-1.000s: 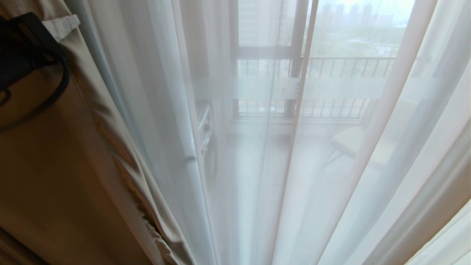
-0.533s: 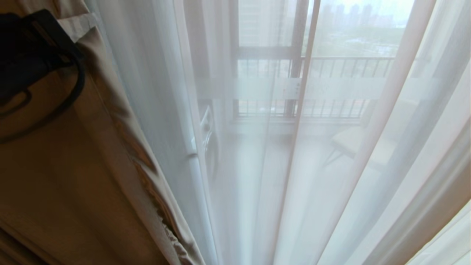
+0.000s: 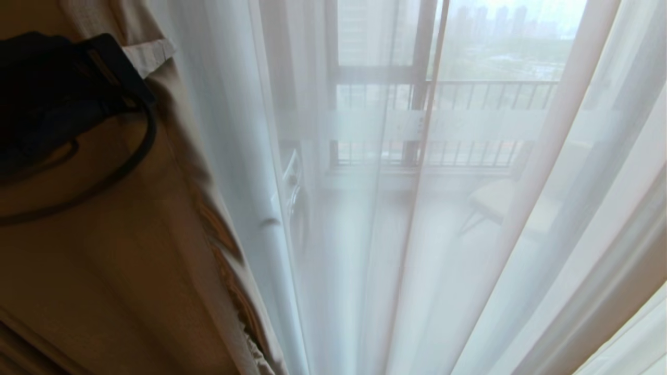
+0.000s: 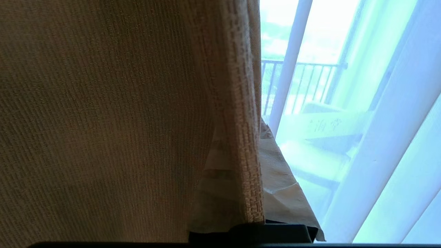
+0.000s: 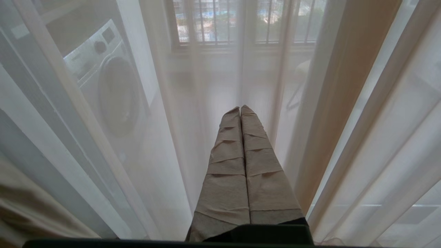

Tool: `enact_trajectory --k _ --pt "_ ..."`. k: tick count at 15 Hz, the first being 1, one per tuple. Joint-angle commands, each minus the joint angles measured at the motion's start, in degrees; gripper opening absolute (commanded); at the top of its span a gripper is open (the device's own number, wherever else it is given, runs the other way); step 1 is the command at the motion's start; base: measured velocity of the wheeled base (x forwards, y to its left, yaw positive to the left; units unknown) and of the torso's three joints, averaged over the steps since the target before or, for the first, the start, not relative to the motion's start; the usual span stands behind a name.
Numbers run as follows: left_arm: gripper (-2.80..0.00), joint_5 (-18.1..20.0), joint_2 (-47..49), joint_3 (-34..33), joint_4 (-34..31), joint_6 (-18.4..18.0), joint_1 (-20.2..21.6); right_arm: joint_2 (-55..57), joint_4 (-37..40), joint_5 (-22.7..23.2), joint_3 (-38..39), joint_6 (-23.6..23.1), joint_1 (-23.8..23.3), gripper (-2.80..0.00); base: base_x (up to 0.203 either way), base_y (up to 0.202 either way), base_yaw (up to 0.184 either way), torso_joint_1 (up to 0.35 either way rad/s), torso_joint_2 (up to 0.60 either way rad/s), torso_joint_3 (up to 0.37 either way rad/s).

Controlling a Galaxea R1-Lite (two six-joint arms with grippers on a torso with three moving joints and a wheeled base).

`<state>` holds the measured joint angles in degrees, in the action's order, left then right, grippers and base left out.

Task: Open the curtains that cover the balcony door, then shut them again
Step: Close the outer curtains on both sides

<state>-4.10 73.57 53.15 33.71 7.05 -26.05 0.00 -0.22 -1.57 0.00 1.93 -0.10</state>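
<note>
Drape (image 3: 130, 250): beige woven panel filling the left of the head view, its hemmed edge running down beside the sheers.
Left gripper (image 3: 138, 54): high at the left of the head view, clenched on the drape's edge; in the left wrist view the hem (image 4: 241, 137) passes between its tape-wrapped fingers (image 4: 282, 186).
Left arm (image 3: 47, 99): dark, with a black cable (image 3: 130, 156) looping over the drape.
Sheers (image 3: 365, 234): thin white folds hanging across the middle and right of the head view, covering the glass.
Door (image 3: 422, 67): seen dimly through the sheers, dark frame upright, with a frosted band (image 3: 469, 125) across it.
Beyond the glass: a barred railing (image 3: 490, 94), a washing machine (image 5: 106, 79) and a chair (image 3: 492, 200).
Right gripper (image 5: 240, 109): low before the sheers, tape-wrapped fingers (image 5: 227, 165) pressed together, grasping nothing.
</note>
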Motion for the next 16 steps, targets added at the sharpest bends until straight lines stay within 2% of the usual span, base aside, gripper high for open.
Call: enact_trajectory --k 1,5,8,12,16 --pt "-2.80 -0.1 0.6 -0.5 0.6 0.1 0.0 0.0 0.0 0.0 0.0 0.0 0.0 -2.80 0.000 0.000 0.000 0.000 0.00 0.000" --pt "-2.80 -0.2 0.6 -0.7 0.7 0.2 0.7 0.0 0.0 0.0 0.0 0.0 0.0 -2.80 0.000 0.000 0.000 0.000 0.00 0.000" --pt "-2.80 -0.1 0.5 -0.7 0.7 0.1 3.1 0.0 0.0 0.0 0.0 0.0 0.0 -2.80 0.000 0.000 0.000 0.000 0.00 0.000" --pt "-2.80 0.1 -0.1 -0.6 1.0 0.2 8.8 0.0 0.0 0.0 0.0 0.0 0.0 -2.80 0.000 0.000 0.000 0.000 0.00 0.000" --pt "-2.80 0.5 -0.6 -0.5 1.2 0.1 16.4 0.0 0.0 0.0 0.0 0.0 0.0 -2.80 0.000 0.000 0.000 0.000 0.00 0.000"
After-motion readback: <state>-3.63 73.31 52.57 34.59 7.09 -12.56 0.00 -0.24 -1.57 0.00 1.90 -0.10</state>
